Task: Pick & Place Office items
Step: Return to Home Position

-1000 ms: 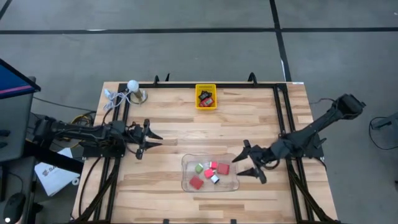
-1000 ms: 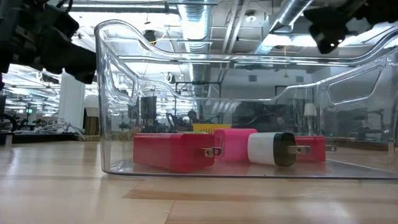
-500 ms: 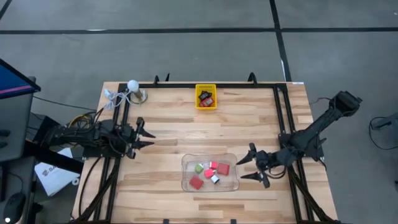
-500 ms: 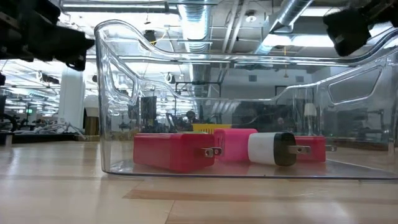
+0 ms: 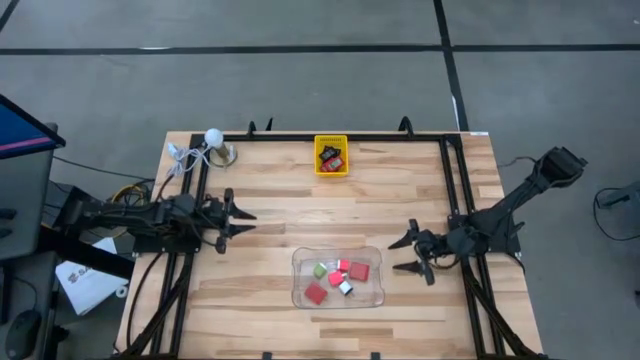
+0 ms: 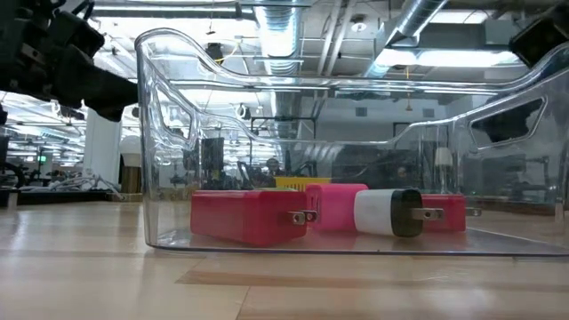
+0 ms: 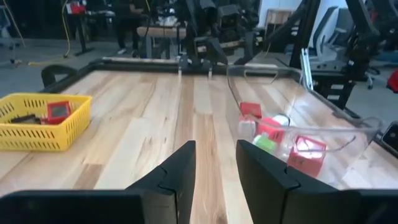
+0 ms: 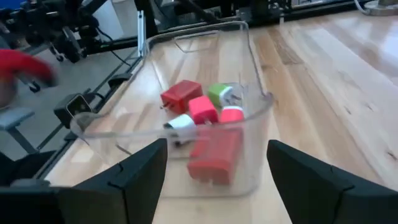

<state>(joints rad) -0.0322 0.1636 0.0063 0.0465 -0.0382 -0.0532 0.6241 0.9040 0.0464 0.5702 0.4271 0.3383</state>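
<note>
1. The tray (image 5: 372,294) sits at the near side of the table (image 5: 280,200). Its long side runs left to right.
2. Six pieces (image 5: 317,293) lie inside it: two big red blocks (image 6: 244,216), a pink block (image 6: 336,206), a white plug (image 6: 387,213), a green block (image 5: 320,270) and a small red block (image 5: 359,270).
3. The right gripper (image 5: 405,254) is just beside the tray's right short end and points at it. Its fingers are spread wide and it holds nothing. The pieces lie straight ahead of it, toward the middle of the table. It is the arm nearer the tray.
4. The left gripper (image 5: 238,220) is farther back, over the left side of the table and well apart from the tray. Its fingers are apart too, and nothing is between them.
5. The basket (image 5: 331,172) stands at the far edge, in the middle, between the two arms. More pieces (image 5: 331,156) lie in it, red and black ones.
6. The ball (image 5: 213,136) is in the far left corner. It is not part of the job.
7. I think the next move is for both arms to go back to rest. The right arm is so near the tray wall that it should back straight away from that end, so it does not bump the tray.
</note>
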